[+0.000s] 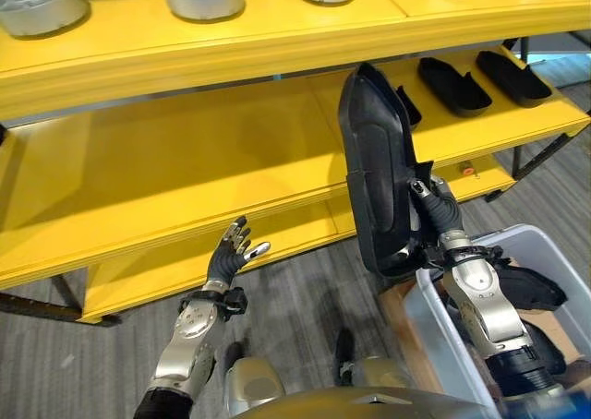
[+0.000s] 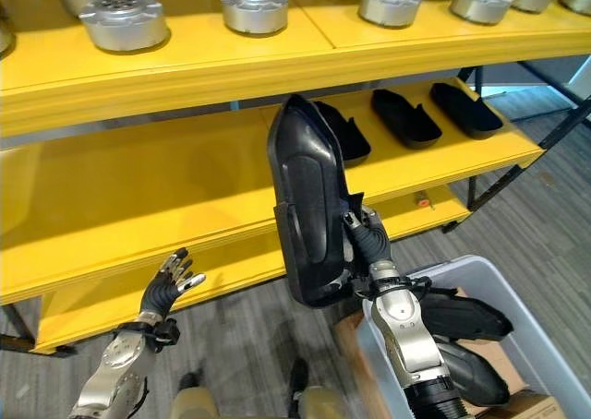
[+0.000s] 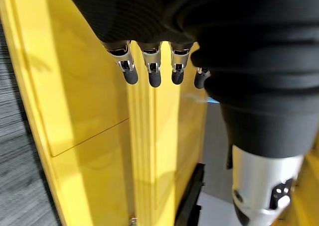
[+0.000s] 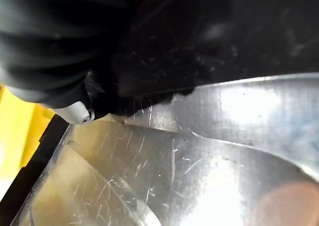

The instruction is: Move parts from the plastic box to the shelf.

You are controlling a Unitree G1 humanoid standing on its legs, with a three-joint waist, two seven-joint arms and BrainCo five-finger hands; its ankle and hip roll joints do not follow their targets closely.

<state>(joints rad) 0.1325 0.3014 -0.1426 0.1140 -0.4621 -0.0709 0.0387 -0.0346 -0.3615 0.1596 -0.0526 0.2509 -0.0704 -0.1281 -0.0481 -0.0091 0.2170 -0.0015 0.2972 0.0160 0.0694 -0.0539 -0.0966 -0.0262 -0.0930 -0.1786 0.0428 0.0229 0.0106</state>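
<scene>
Currently the right hand (image 2: pixel 371 244) grips the right side edge of a black part (image 2: pixel 309 207), fingers curled round it, holding it upright above the grey plastic box (image 2: pixel 545 345) and in front of the yellow shelf (image 2: pixel 138 188); the left hand (image 1: pixel 231 251) hangs open and idle at 7 o'clock. Judgement: tip the part flat and carry it toward 11 o'clock onto the bare middle tier, beside the three like parts (image 1: pixel 452 82) at 1 o'clock, clearing the shelf lip. Part is long, dished, glossy black moulding with raised rim.
</scene>
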